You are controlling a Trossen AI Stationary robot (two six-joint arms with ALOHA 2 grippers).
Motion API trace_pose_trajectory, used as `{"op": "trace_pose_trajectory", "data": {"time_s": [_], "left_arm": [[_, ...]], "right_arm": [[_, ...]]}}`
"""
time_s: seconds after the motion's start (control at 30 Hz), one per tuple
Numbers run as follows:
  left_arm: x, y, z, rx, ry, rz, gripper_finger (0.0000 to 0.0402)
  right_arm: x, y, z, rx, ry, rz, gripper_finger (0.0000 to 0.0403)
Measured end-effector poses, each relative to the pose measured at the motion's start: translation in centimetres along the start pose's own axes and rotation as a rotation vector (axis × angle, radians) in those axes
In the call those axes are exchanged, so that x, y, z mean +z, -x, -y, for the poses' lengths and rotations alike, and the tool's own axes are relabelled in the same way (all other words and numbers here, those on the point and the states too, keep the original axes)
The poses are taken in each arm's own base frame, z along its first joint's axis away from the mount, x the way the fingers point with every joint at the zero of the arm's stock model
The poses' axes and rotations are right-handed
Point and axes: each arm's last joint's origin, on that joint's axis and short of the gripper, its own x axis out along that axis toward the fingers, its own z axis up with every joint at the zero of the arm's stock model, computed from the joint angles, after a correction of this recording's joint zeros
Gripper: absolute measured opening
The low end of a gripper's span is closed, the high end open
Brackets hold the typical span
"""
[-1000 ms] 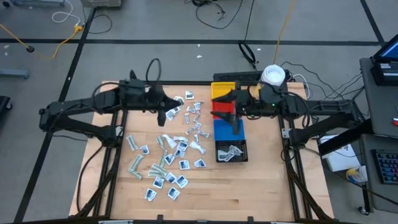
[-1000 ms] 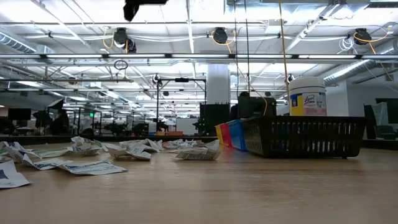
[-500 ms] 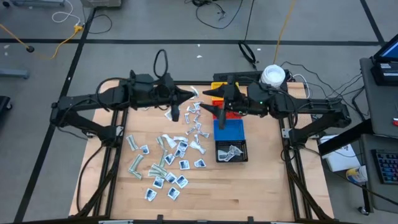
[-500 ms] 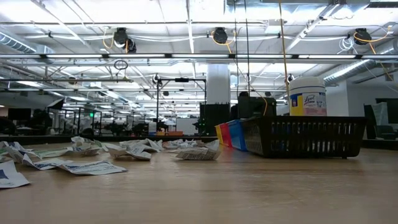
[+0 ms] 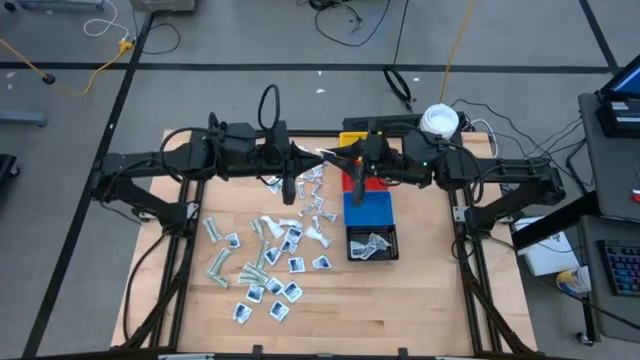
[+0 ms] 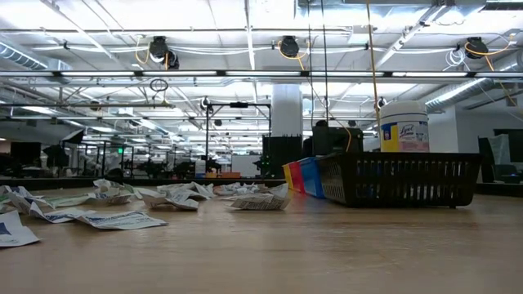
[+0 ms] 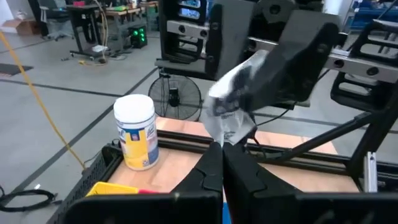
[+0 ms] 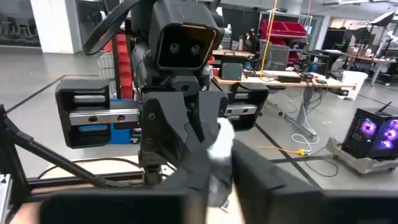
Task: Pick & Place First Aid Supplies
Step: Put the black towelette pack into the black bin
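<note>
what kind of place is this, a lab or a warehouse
Most likely a robotics lab or workshop in an open industrial hall. The low view shows exposed ceiling pipes and strip lights; the right wrist view shows cluttered workbenches and a lit purple computer case on bare concrete.

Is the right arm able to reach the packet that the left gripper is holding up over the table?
Likely yes. The right gripper is already right up against the packet pinched in the left gripper, and nothing shows between them.

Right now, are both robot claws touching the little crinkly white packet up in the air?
Touching. In the left wrist view, the left gripper pinches the white packet from below, while the right gripper clamps its upper side.
</note>
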Motion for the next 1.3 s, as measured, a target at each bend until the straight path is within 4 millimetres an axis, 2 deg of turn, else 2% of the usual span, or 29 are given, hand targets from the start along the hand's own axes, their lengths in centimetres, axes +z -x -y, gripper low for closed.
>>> {"op": "trace_pose_trajectory", "data": {"time_s": [0.03, 0.23, 0.43, 0.5, 0.7, 0.83, 0.97, 1.3], "left_arm": [[0.1, 0.1, 0.0, 0.000, 0.011, 0.003, 0.0001], [0.0, 0.3, 0.0, -0.006, 0.126, -0.013, 0.0033], [0.0, 2.4, -0.7, -0.042, 0.227, -0.092, 0.0107], [0.0, 2.8, -0.9, -0.048, 0.235, -0.110, 0.0131], [0.2, 4.0, -1.6, -0.045, 0.263, -0.116, 0.0176], [0.1, 4.1, -1.9, -0.038, 0.266, -0.130, 0.0188], [0.1, 4.3, -2.0, -0.034, 0.267, -0.138, 0.0191], [-0.4, 4.3, -2.0, -0.023, 0.257, -0.193, 0.0191]], "right_arm": [[0.1, 0.0, 0.0, 0.014, -0.001, 0.007, 0.0016], [-0.1, 0.4, 0.0, 0.037, -0.018, -0.030, 0.0005], [0.2, 3.0, -0.6, 0.097, -0.036, -0.298, 0.0003], [0.0, 3.3, -0.9, 0.108, -0.042, -0.388, 0.0003], [-1.9, 3.9, -1.4, 0.193, -0.118, -0.671, 0.0002], [-3.7, 3.9, -1.6, 0.181, -0.133, -0.846, 0.0001], [-6.0, 3.3, -2.3, 0.133, -0.080, -0.907, 0.0001], [-15.9, 3.1, -4.9, 0.149, 0.001, -0.995, 0.0001]]}}
